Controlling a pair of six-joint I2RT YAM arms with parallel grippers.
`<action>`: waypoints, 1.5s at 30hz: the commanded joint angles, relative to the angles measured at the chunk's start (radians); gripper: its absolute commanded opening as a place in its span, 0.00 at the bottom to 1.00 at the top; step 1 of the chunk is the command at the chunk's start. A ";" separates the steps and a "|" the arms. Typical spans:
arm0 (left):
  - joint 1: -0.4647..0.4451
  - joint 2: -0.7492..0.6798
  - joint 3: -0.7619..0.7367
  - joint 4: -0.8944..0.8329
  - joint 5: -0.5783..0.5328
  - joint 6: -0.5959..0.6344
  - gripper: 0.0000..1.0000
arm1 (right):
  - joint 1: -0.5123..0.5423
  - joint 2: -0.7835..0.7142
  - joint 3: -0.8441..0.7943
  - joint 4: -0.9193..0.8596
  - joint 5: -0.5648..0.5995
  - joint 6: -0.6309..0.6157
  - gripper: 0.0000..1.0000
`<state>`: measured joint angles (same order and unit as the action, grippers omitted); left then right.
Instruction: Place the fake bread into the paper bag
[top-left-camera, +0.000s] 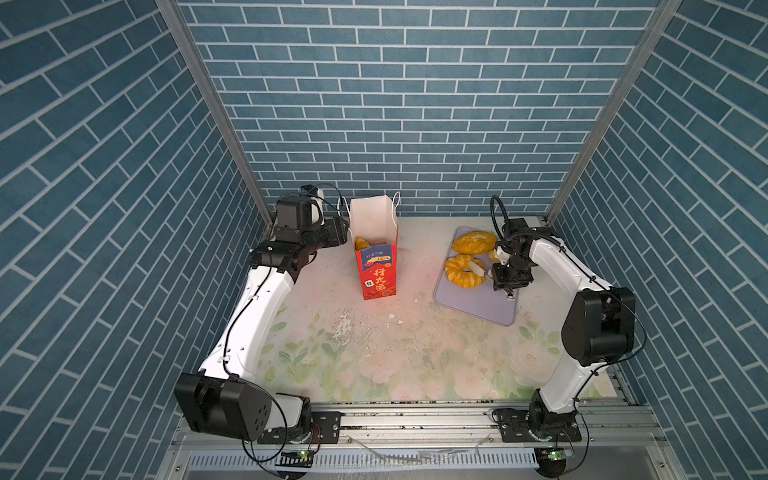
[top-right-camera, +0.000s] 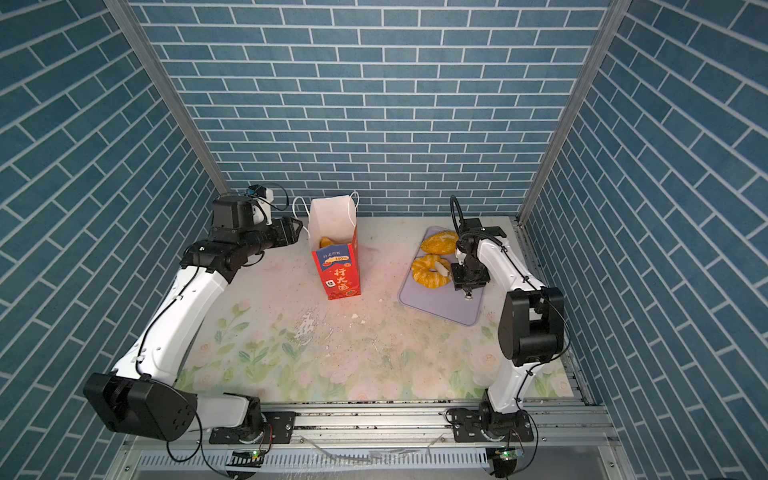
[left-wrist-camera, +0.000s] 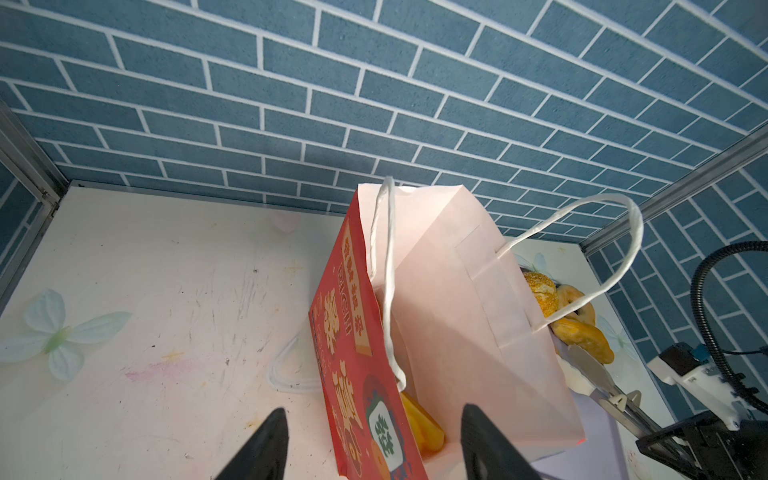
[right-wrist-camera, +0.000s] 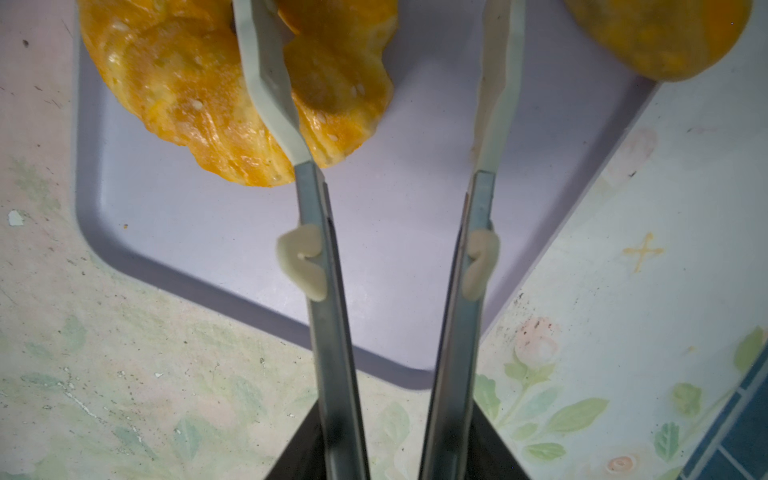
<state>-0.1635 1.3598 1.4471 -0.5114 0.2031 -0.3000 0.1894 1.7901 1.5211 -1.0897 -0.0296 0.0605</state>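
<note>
Right fingers (right-wrist-camera: 293, 465) clasp parted tongs (right-wrist-camera: 328, 332) astride one side of the ring doughnut (right-wrist-camera: 187, 83), on the lilac tray (right-wrist-camera: 187, 232) well apart from the paper bag (top-left-camera: 376, 274); left fingers (left-wrist-camera: 266, 449) gape beside it. A shallow bite risks slipping.

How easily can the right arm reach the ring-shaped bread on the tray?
Probably yes: one tip of its open tongs lies over the ring-shaped bread on the tray, nothing in the way.
</note>
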 joint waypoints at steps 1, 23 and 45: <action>-0.009 0.008 0.026 -0.011 -0.005 0.001 0.67 | -0.002 0.005 0.035 -0.026 -0.017 -0.038 0.46; -0.020 -0.002 0.017 -0.012 -0.021 -0.003 0.67 | -0.001 0.075 0.099 -0.085 -0.066 -0.050 0.46; -0.024 -0.022 0.002 -0.002 -0.016 0.004 0.67 | -0.003 -0.052 0.000 -0.059 -0.064 -0.019 0.21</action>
<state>-0.1829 1.3594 1.4513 -0.5133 0.1833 -0.2996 0.1864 1.8141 1.5379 -1.1374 -0.0841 0.0292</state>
